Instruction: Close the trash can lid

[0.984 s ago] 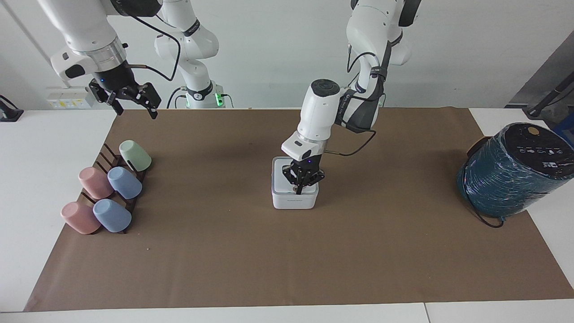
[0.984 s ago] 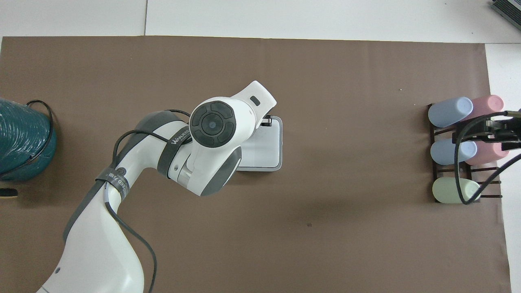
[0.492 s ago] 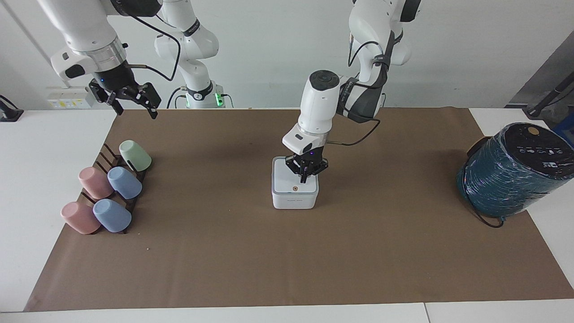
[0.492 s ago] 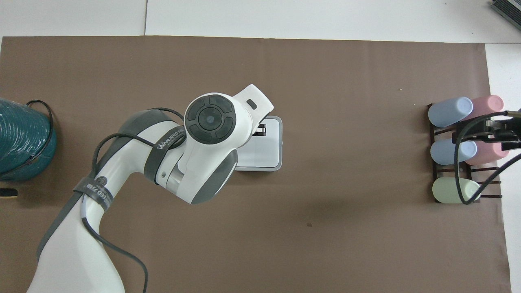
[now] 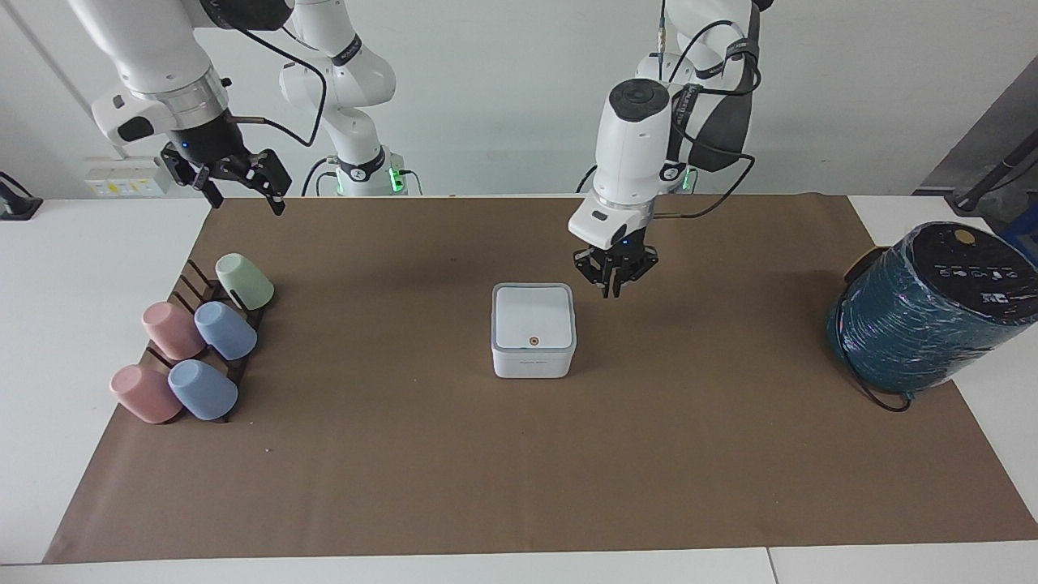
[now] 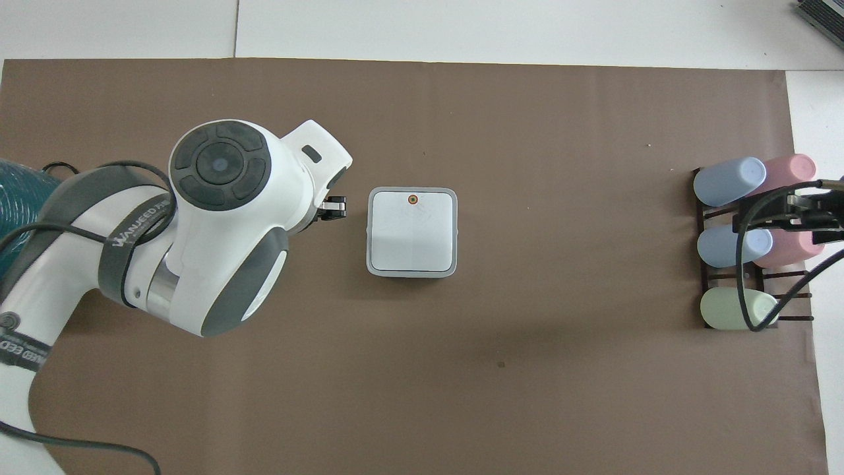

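Observation:
The small white trash can stands mid-table on the brown mat. Its lid lies flat and closed on the grey rim, orange dot facing up. In the overhead view the lid covers the whole can. My left gripper hangs in the air beside the can, toward the left arm's end of the table, touching nothing, fingers together and empty. It also shows in the overhead view. My right gripper waits open and empty, raised above the mug rack.
The rack holds several pastel mugs at the right arm's end. A large teal wrapped cylinder with a black cable lies at the left arm's end, partly under the left arm in the overhead view.
My left gripper was pressing down on the lid; it has since lifted off and drawn back toward the left arm's end. The lid stays closed. The right arm has not moved.

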You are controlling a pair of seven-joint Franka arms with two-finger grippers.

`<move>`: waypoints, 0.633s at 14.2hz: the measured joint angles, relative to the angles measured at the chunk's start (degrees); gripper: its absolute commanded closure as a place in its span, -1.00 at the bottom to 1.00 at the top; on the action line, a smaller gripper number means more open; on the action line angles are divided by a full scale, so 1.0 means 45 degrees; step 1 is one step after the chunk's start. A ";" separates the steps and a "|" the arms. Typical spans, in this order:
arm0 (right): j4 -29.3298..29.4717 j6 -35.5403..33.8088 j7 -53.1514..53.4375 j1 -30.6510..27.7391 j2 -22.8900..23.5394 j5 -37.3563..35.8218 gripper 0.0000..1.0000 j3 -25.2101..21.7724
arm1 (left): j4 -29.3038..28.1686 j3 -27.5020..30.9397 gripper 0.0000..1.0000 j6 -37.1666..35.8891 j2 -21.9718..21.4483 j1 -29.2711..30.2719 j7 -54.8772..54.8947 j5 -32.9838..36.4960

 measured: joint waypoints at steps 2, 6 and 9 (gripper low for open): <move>0.0000 0.0000 0.0000 0.0000 0.0000 0.0000 -1.00 0.0000 | -0.0053 0.0015 -1.00 0.0002 -0.0173 0.0567 0.1021 0.0004; 0.0000 0.0000 0.0000 0.0000 0.0000 0.0000 -1.00 0.0000 | -0.0062 0.0029 -1.00 -0.0086 -0.0670 0.1864 0.2589 0.0005; 0.0000 0.0000 0.0000 0.0000 0.0000 0.0000 -1.00 0.0000 | -0.0071 0.0032 -1.00 -0.0500 -0.1286 0.2841 0.3344 0.0007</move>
